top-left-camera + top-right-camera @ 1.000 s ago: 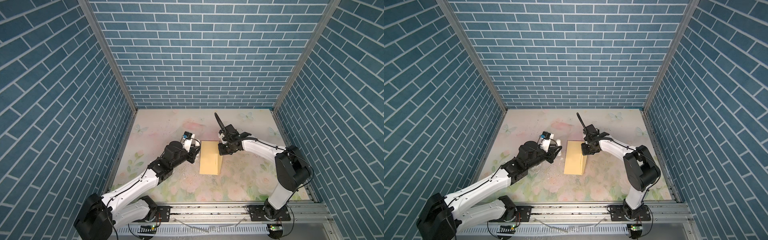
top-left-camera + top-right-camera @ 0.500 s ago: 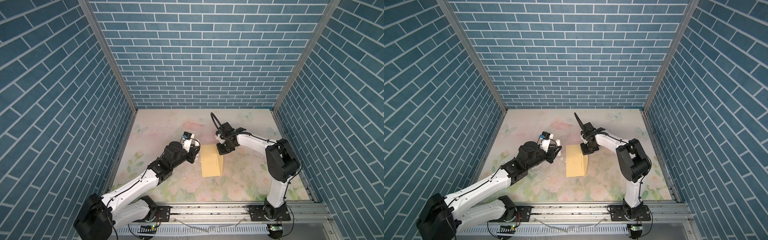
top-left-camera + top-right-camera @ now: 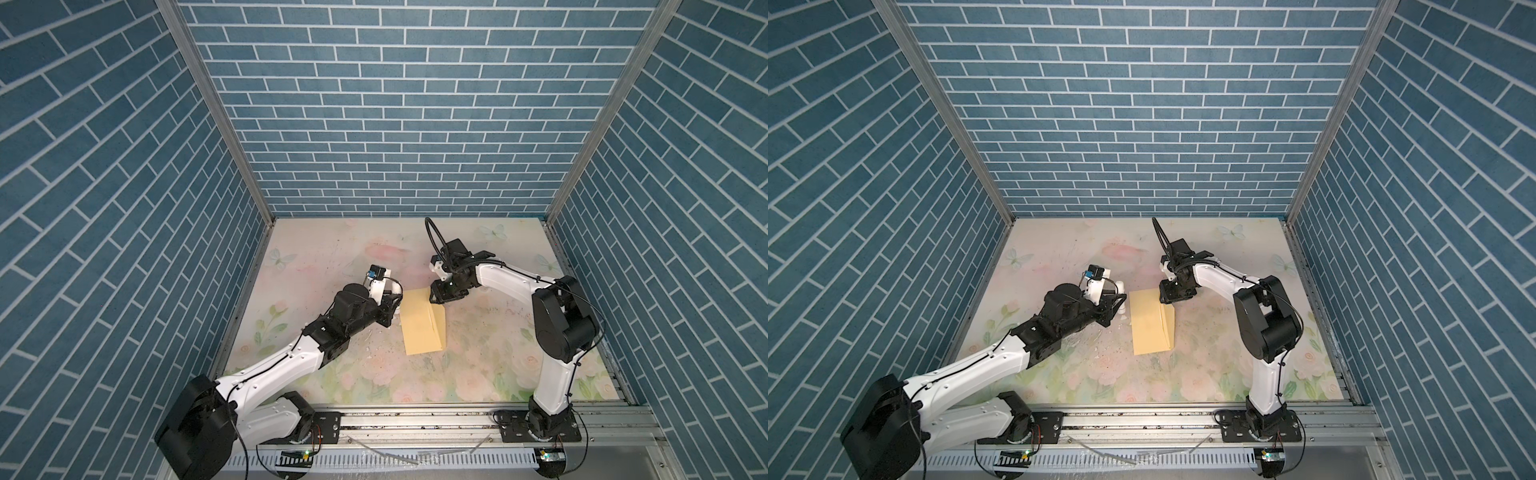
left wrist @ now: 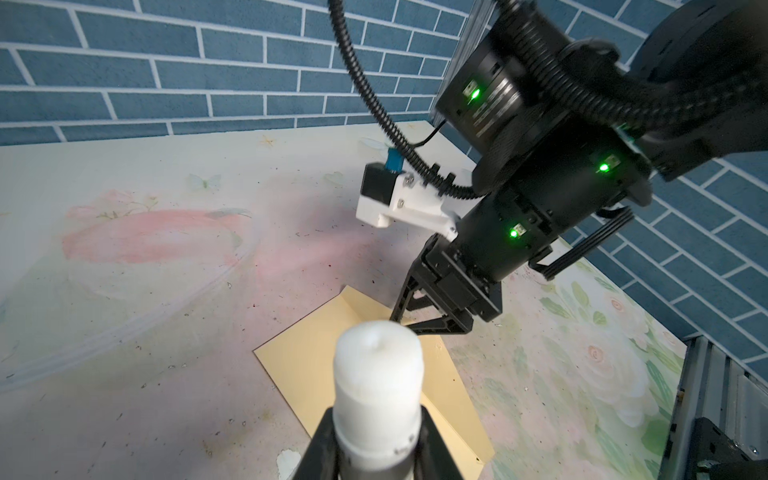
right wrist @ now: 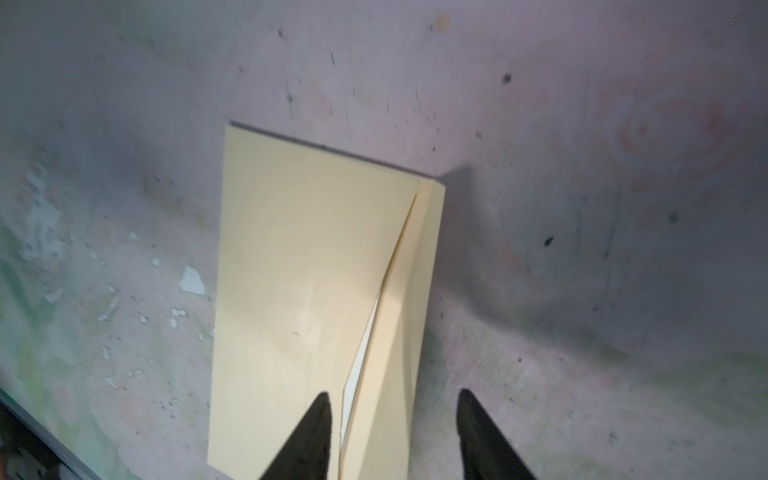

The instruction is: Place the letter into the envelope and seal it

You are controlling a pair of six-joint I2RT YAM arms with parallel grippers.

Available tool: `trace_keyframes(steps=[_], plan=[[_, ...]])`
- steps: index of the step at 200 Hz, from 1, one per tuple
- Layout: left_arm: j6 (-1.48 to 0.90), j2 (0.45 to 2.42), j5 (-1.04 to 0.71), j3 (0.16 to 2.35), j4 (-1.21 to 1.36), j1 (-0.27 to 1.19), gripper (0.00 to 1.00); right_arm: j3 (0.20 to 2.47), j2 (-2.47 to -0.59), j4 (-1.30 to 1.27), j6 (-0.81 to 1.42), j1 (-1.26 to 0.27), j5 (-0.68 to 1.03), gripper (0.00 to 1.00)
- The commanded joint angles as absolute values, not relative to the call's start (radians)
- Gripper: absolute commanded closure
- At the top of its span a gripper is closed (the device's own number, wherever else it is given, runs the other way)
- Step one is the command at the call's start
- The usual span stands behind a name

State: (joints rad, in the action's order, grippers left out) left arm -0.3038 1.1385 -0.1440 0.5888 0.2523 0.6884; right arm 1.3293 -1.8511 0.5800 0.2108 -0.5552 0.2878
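The yellow envelope (image 3: 420,324) (image 3: 1148,324) lies flat mid-table, its long flap (image 5: 409,291) half raised along one edge. The letter is hidden except for a pale sliver (image 5: 356,374) in the slit under the flap. My right gripper (image 3: 438,301) (image 3: 1169,300) (image 5: 392,401) hangs open over the envelope's far end. One fingertip is above the envelope's face and the other is beyond the flap, holding nothing. My left gripper (image 3: 390,307) (image 3: 1115,305) (image 4: 376,417) sits just left of the envelope, shut on a white stick (image 4: 377,382).
Blue brick walls close in the floral table (image 3: 498,353) on three sides. A metal rail (image 3: 415,419) runs along the front. Small white flakes (image 5: 192,281) are scattered on the mat beside the envelope.
My right gripper was shut on the flap and now stands open, with the flap dropped partway. The right arm swung and the envelope shifted slightly. The left arm has moved a little.
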Motion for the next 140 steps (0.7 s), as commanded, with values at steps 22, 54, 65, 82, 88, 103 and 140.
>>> trace_keyframes(steps=[22, 54, 65, 82, 88, 103, 140], plan=[[-0.334, 1.208, -0.165, 0.578, 0.328, 0.692, 1.00, 1.132, -1.585, 0.330, 0.317, -0.501, 0.356, 0.40], [-0.353, 1.285, -0.163, 0.593, 0.360, 0.696, 1.00, 1.001, -1.459, 0.274, 0.370, -0.480, 0.238, 0.47], [-0.362, 1.317, -0.163, 0.597, 0.379, 0.701, 1.00, 0.959, -1.433, 0.265, 0.390, -0.474, 0.204, 0.52], [-0.373, 1.372, -0.163, 0.605, 0.409, 0.707, 1.00, 0.901, -1.410, 0.254, 0.426, -0.470, 0.161, 0.60], [-0.378, 1.395, -0.165, 0.609, 0.417, 0.709, 1.00, 0.882, -1.407, 0.248, 0.438, -0.468, 0.153, 0.64], [-0.389, 1.444, -0.169, 0.618, 0.442, 0.714, 1.00, 0.844, -1.411, 0.225, 0.464, -0.466, 0.153, 0.72], [-0.412, 1.538, -0.169, 0.617, 0.504, 0.718, 1.00, 0.803, -1.464, 0.157, 0.492, -0.467, 0.209, 0.87]])
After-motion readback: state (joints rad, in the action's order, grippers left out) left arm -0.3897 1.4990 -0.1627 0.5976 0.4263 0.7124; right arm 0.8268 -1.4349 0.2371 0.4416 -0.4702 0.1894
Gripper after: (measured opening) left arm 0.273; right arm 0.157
